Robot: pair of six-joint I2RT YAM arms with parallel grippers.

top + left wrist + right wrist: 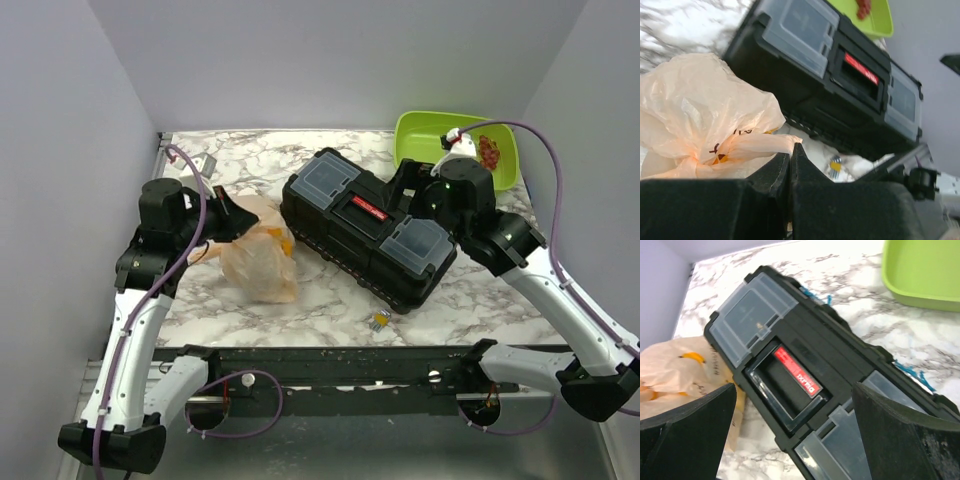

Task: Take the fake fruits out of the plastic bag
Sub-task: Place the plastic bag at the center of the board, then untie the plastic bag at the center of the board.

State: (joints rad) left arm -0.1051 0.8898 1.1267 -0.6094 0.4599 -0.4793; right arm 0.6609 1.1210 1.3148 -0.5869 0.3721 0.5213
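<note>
One plastic bag (262, 258) runs far-left to near-right.

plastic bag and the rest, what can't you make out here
Fruits in the plastic bag: every view, the film hides them; only orange blotches show.
Small item by the toolbox: tiny in the top view, blurred in the left wrist view.
Green tray contents: partly behind the right arm from above, cut off in both wrist views.

White arms (128, 345) with black joints (160, 205), each trailing a purple cable (551, 200)
</note>
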